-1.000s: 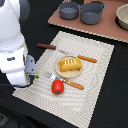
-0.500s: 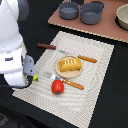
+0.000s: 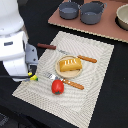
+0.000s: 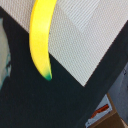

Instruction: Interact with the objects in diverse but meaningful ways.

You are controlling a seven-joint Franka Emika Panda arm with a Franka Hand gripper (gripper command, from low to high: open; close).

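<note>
A yellow banana [image 4: 40, 35] with a green tip lies across the corner of the beige placemat [image 4: 85, 35] onto the black table, right below the wrist camera. In the exterior view only the banana's tip [image 3: 33, 77] shows beside my gripper [image 3: 29, 74], which hangs low over it at the mat's left edge in that view. The fingers show beside the arm's white body. The golden bread loaf [image 3: 70, 64] sits on a small plate mid-mat. A red tomato [image 3: 58, 86] lies near it. A brown sausage stick [image 3: 46, 46] rests at the mat's far left corner.
An orange-handled knife [image 3: 87, 59] and an orange-handled fork [image 3: 74, 84] flank the plate. Two grey pots [image 3: 69, 9] [image 3: 91, 12] and a pale bowl [image 3: 123, 17] stand on a brown board at the back. Cardboard [image 4: 102, 117] shows beyond the table edge.
</note>
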